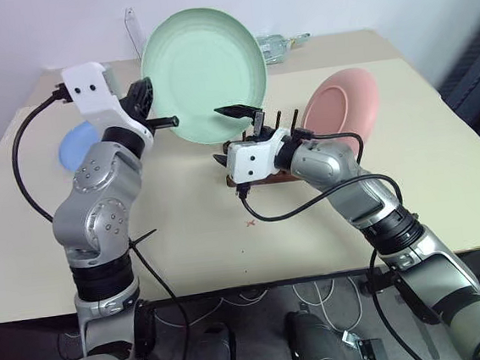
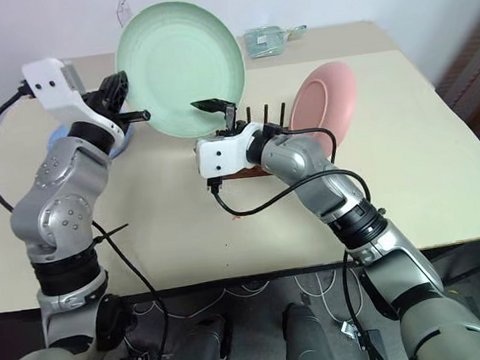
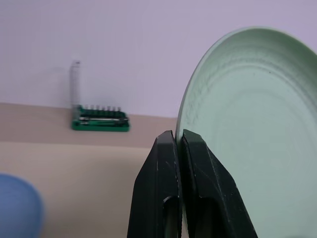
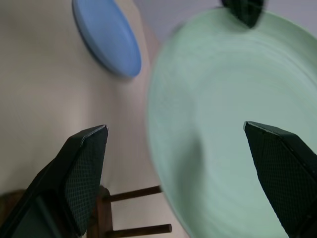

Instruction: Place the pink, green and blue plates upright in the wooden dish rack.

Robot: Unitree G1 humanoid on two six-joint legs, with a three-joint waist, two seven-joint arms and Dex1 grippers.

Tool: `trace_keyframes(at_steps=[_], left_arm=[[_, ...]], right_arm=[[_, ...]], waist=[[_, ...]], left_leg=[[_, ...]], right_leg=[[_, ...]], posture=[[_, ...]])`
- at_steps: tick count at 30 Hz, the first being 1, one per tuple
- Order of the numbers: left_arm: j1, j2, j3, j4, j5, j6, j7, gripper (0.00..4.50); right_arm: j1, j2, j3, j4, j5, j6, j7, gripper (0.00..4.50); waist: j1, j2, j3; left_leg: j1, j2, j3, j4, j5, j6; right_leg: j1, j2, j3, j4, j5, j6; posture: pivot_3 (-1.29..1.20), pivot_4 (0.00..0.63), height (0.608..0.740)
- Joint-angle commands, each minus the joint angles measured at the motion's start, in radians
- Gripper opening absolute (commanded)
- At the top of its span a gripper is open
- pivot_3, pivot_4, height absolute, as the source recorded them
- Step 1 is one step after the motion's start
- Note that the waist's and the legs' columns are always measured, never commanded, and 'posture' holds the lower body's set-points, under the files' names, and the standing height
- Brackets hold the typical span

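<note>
My left gripper (image 1: 164, 120) is shut on the left rim of the pale green plate (image 1: 202, 73) and holds it upright in the air above the table; in the left wrist view its fingers (image 3: 168, 163) pinch the plate's edge (image 3: 252, 124). My right gripper (image 1: 218, 135) stands open just in front of the plate's lower right edge, one finger on either side of the plate's face (image 4: 233, 124), over the dark wooden dish rack (image 1: 267, 177). The pink plate (image 1: 343, 102) stands upright at the rack's right end. The blue plate (image 1: 75, 145) lies on the table behind my left arm.
A green bit case (image 3: 100, 119) and a clear packet (image 1: 282, 46) lie at the table's back edge by the wall. Black cables hang from both wrists. Bare tabletop (image 1: 443, 169) spreads to the right of the rack and in front of it.
</note>
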Motion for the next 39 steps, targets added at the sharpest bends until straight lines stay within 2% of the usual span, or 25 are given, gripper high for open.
trace_keyframes(at_steps=[1,2,8,13,15,18,23,24,27,29,33,36,39], left_arm=[[-0.026,-0.006,-0.002,-0.059,-0.016,-0.003,-0.007,0.00],[-0.026,-0.005,0.000,-0.058,-0.018,-0.002,-0.010,0.00],[-0.029,-0.011,0.025,-0.036,-0.024,-0.016,-0.010,0.00],[-0.037,-0.011,0.060,-0.030,-0.021,-0.070,-0.018,0.00],[-0.047,-0.001,0.108,0.000,-0.023,-0.108,-0.012,0.00],[-0.059,0.031,0.163,0.044,-0.018,-0.141,-0.001,0.91],[-0.062,0.130,0.231,0.128,0.037,-0.206,0.012,3.34],[-0.062,0.144,0.242,0.145,0.046,-0.212,0.019,3.34],[0.022,0.230,0.232,0.211,0.096,-0.214,-0.048,3.34],[0.059,0.251,0.211,0.214,0.094,-0.218,-0.095,3.34],[0.272,0.309,0.063,0.104,0.057,-0.232,-0.388,3.34],[0.392,0.346,0.006,0.005,-0.010,-0.199,-0.543,3.34],[0.499,0.403,-0.091,-0.073,-0.014,-0.179,-0.671,3.34]], right_arm=[[-0.040,-0.015,-0.012,0.024,-0.069,-0.012,-0.040,3.56],[-0.042,-0.015,-0.015,0.030,-0.079,-0.014,-0.045,3.17],[-0.046,-0.023,-0.018,0.048,-0.125,-0.039,-0.071,0.09],[-0.045,-0.002,-0.044,0.049,-0.115,-0.037,-0.084,0.04],[-0.043,0.018,-0.069,0.043,-0.079,-0.019,-0.084,0.04],[-0.042,0.047,-0.116,0.021,-0.015,0.022,-0.073,0.00],[-0.033,0.091,-0.262,-0.084,0.224,0.150,-0.004,0.00],[-0.029,0.094,-0.284,-0.104,0.262,0.177,0.011,0.00],[0.026,0.134,-0.424,-0.285,0.600,0.423,0.112,0.00],[0.033,0.147,-0.478,-0.344,0.715,0.539,0.111,0.00],[0.061,0.167,-0.615,-0.465,1.058,0.832,0.085,0.00],[0.083,0.169,-0.661,-0.486,1.176,0.953,0.023,0.00],[0.111,0.195,-0.707,-0.465,1.254,1.025,-0.069,0.00]], waist=[[0.000,0.000,0.000],[-0.001,0.000,0.000],[0.000,0.000,0.000],[0.001,0.000,0.000],[-0.001,0.000,0.000],[-0.003,0.000,0.000],[0.001,0.000,0.000],[0.002,0.000,0.000],[0.001,0.000,0.000],[0.000,0.000,0.000],[0.000,0.001,0.001],[0.001,0.002,0.001],[-0.003,0.004,0.001]], left_leg=[[0.000,0.000,0.000,0.000,0.000,0.000],[0.000,0.000,0.000,0.000,0.000,0.000],[0.000,0.000,0.000,0.000,0.000,0.000],[0.000,0.000,0.000,0.000,0.000,0.000],[0.000,0.000,0.000,0.000,0.000,0.000],[0.000,0.000,0.000,0.000,0.000,0.000],[0.000,0.000,0.000,0.000,0.000,0.000],[0.000,0.000,0.000,0.000,0.000,0.000],[0.000,0.000,-0.001,0.000,0.000,0.001],[0.000,0.000,-0.001,-0.001,-0.002,0.003],[0.000,0.000,-0.001,-0.001,-0.002,0.004],[0.000,0.001,-0.001,-0.001,-0.002,0.004],[0.001,0.002,0.000,-0.003,-0.003,0.005]], right_leg=[[0.000,0.000,0.000,0.000,0.000,0.000],[0.000,0.000,0.000,0.000,0.000,0.000],[0.000,0.000,0.000,0.000,0.000,0.000],[0.000,0.000,0.000,0.000,0.000,0.000],[0.000,0.000,0.000,0.000,0.000,0.000],[0.000,0.000,0.000,0.000,0.000,0.000],[0.000,0.000,0.000,0.000,0.000,0.000],[0.000,0.000,0.000,0.000,0.000,0.000],[0.000,0.000,0.000,0.000,0.000,0.000],[0.000,0.000,0.000,0.000,0.000,0.000],[0.000,0.000,0.000,0.001,0.000,-0.001],[0.000,0.000,0.000,0.000,0.000,-0.001],[-0.001,0.001,0.000,0.000,0.000,-0.002]], posture=[[0.00,0.150,0.740],[0.00,0.150,0.740],[0.00,0.150,0.740],[0.00,0.150,0.740],[0.00,0.150,0.740],[0.00,0.150,0.740],[0.00,0.150,0.740],[0.00,0.150,0.740],[0.00,0.150,0.740],[0.00,0.150,0.740],[0.00,0.150,0.740],[0.00,0.150,0.740],[0.00,0.150,0.740]])
